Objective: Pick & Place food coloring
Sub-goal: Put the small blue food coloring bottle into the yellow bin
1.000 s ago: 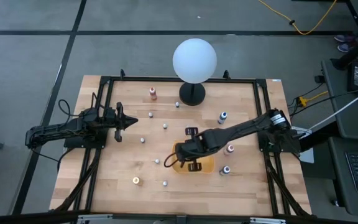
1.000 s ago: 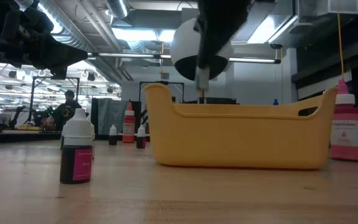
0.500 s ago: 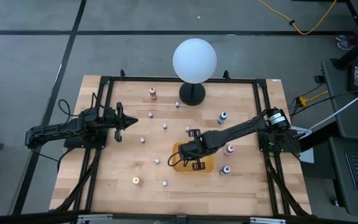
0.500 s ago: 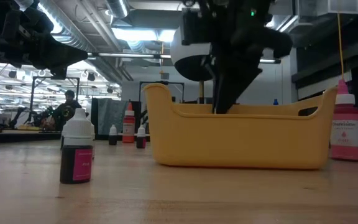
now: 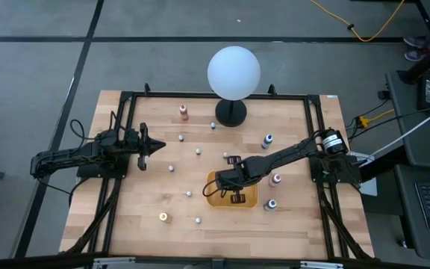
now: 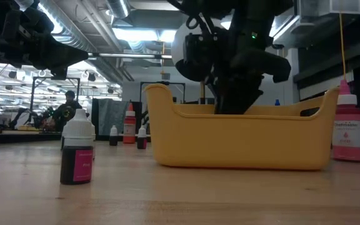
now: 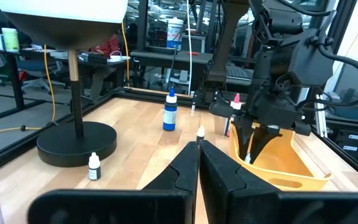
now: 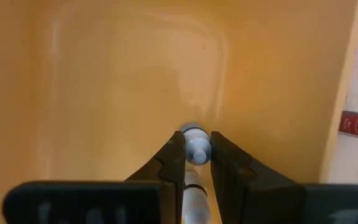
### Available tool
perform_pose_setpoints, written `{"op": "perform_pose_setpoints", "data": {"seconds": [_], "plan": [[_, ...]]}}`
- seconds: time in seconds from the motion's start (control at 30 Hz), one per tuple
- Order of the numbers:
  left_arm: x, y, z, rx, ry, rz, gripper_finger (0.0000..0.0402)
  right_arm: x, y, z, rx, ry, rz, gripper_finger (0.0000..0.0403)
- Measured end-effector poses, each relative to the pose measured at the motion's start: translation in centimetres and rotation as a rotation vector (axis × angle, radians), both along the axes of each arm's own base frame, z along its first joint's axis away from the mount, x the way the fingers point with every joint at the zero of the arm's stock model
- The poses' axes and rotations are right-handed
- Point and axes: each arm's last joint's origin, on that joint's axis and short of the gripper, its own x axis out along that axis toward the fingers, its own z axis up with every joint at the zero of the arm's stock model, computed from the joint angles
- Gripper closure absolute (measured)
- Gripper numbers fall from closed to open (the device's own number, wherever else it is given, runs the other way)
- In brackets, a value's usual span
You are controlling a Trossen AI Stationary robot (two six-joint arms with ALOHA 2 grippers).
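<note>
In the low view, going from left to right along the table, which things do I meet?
Small dark bottle with white cap → red-orange bottle farther back → yellow bin, with the right gripper lowered into it → pink bottle at the right edge.

Yellow bin [image 6: 242, 137] wall hid right gripper's [image 8: 191, 155] tips in low view; held bottle's [image 8: 195, 148] colour was indiscernible.
</note>
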Motion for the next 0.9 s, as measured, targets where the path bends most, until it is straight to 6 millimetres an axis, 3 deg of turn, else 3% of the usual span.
{"op": "perform_pose_setpoints", "data": {"seconds": [0.9], "plan": [[0.00,0.00,0.00,0.000,0.000,0.000,0.0389,-0.34,-0.09,-0.12,-0.008,0.037,-0.008,0.0322]]}}
